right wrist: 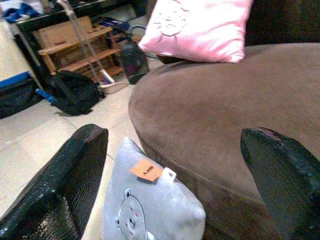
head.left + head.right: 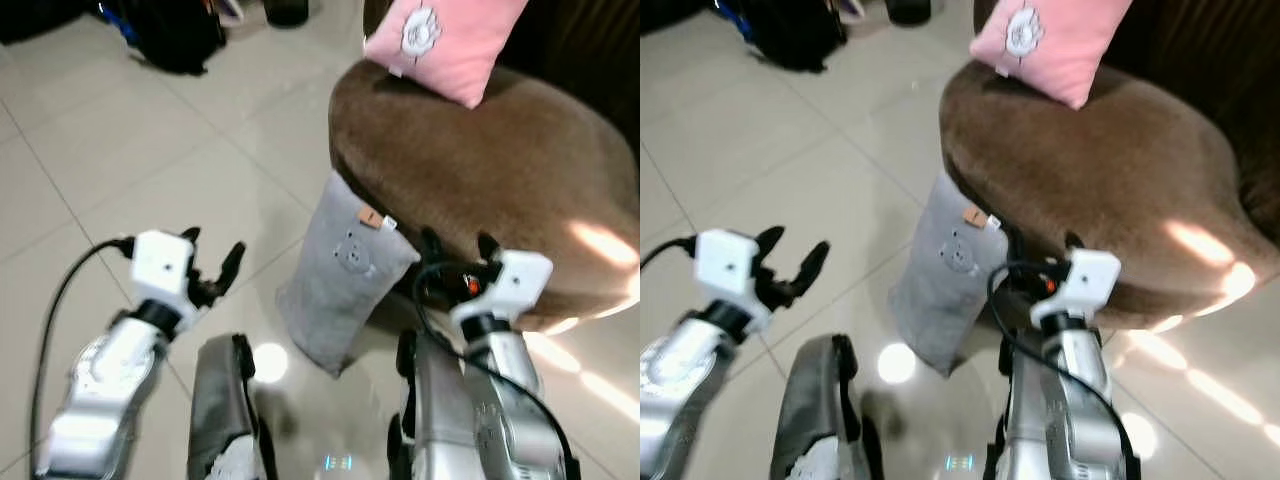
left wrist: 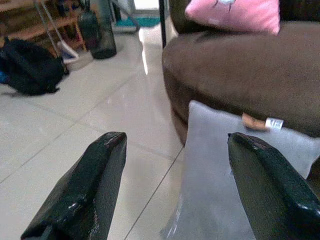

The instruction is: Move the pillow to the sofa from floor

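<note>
Grey pillow (image 2: 344, 272) leans on the brown sofa (image 2: 520, 170) — left end effector (image 2: 213, 262) and right end effector (image 2: 459, 247) both spread wide, empty.

Grey pillow (image 2: 945, 275) upright on floor (image 2: 840, 150), leaning on brown sofa (image 2: 1110, 190). Pink pillow (image 2: 1050, 40) on sofa. My left pincer (image 2: 795, 255) open; right pincer (image 2: 1040, 245) at sofa edge.

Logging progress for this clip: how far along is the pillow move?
Done: only the approach. The grey pillow stands on the floor, leaning against the brown sofa. In hand: the left gripper and right gripper are open on either side of it, gripping nothing. Left: grasp, lift, place beside the pink pillow.
</note>
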`<state>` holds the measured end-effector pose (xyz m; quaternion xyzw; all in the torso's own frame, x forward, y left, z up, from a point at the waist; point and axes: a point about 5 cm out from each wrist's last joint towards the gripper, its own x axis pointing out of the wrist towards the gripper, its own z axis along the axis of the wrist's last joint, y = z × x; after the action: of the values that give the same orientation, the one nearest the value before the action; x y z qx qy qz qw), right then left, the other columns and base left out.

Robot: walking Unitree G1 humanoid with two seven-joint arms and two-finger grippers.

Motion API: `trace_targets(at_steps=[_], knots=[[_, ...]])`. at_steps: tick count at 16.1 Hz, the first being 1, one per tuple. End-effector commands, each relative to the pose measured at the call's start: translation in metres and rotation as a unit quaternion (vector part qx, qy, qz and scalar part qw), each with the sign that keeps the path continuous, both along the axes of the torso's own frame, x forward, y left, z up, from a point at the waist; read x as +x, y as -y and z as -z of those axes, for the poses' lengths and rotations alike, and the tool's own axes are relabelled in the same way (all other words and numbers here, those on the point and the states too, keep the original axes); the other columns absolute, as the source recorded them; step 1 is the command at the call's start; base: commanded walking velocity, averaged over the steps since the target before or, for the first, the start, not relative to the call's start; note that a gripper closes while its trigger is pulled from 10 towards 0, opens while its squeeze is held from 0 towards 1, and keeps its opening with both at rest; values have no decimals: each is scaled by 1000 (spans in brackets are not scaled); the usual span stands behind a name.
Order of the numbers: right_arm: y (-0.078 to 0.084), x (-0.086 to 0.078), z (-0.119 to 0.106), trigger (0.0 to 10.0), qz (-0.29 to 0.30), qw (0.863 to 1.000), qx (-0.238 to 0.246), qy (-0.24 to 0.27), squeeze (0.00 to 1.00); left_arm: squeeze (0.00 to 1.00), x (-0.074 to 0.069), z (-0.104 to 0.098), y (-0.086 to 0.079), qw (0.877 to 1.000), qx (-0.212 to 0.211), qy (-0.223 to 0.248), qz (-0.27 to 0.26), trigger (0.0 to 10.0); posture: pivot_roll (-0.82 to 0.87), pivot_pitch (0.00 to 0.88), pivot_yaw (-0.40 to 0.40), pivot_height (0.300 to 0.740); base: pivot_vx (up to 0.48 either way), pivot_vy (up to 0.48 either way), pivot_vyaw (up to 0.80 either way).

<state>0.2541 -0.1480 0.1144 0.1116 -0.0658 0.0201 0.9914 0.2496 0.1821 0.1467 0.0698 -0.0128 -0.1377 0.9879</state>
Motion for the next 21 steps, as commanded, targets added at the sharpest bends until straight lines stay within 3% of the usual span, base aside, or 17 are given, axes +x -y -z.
trace_targets(at_steps=[1,4,6,12,15,21], knots=[[1,-2,4,10000,4,1000,-11,-24,0,0,5,-1,3,1000,5,11,-3,10000,-24,100,48,510,0,0,0],[-4,-8,26,10000,-12,993,-70,-98,0,0,12,-5,12,999,-3,46,10,10000,-26,86,55,510,205,0,-267],[-8,-8,25,10000,-16,993,-65,-102,0,0,14,-2,8,999,-3,43,-4,10000,-20,77,53,510,416,0,-800],[-6,-5,30,10000,-7,990,-67,-122,0,0,15,-1,14,998,12,55,16,10000,-10,72,55,510,427,0,84],[-9,-10,35,10000,-32,988,-80,-130,0,0,15,6,18,999,24,44,18,10000,-8,72,55,510,0,0,760],[-8,-12,40,10000,-51,987,-69,-139,0,0,14,9,18,999,24,43,22,10000,-5,62,54,500,0,0,0]])
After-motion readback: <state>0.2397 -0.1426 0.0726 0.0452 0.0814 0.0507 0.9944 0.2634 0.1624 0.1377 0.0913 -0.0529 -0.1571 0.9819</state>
